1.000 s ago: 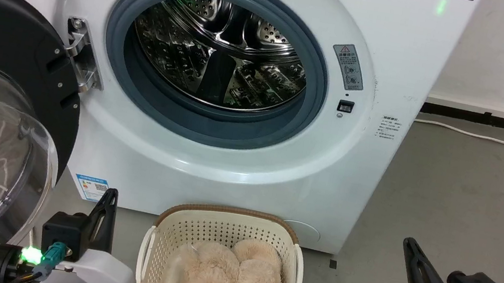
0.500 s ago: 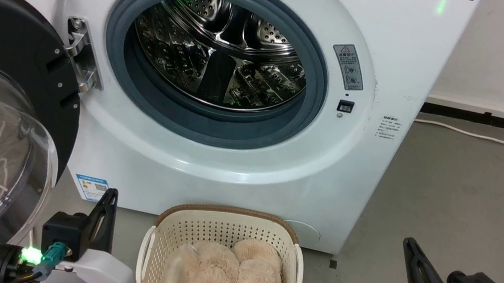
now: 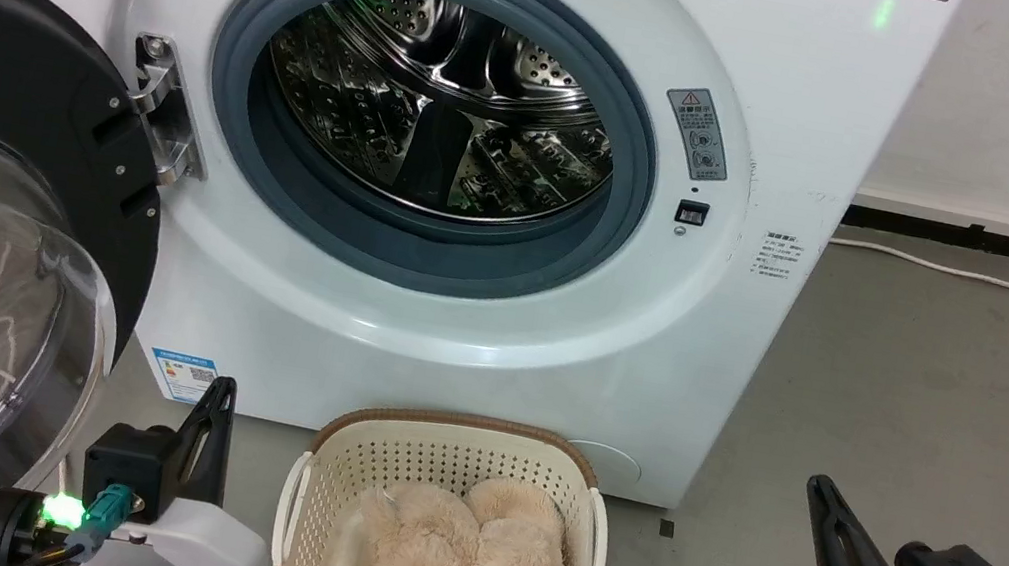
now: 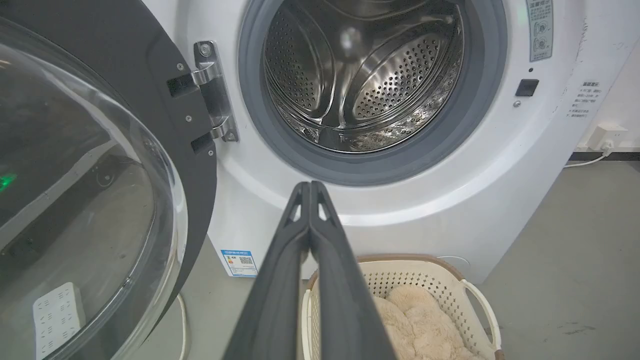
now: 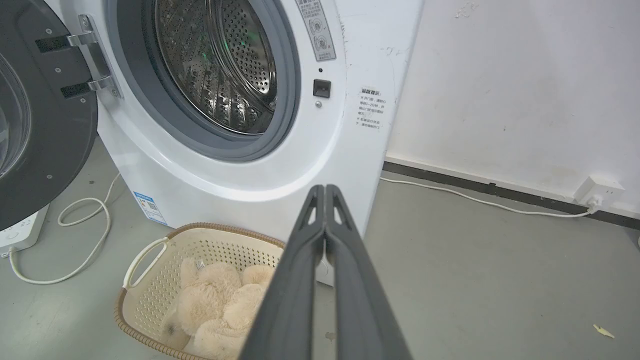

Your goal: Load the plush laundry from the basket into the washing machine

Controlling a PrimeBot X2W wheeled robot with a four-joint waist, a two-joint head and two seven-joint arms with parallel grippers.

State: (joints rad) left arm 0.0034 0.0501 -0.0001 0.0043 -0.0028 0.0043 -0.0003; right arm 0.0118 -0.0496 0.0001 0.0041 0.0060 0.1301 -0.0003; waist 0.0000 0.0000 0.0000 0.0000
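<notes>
No change over last second: left hand, right hand clenched empty, plush laundry in basket, loading not started

Laundry in basket before washer

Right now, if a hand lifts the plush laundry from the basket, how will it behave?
The plush laundry probably sags floppily, given its soft bulging lobes. Its shaggy fur likely grips well. Nearly spanning the basket, it might drag it along.
</notes>
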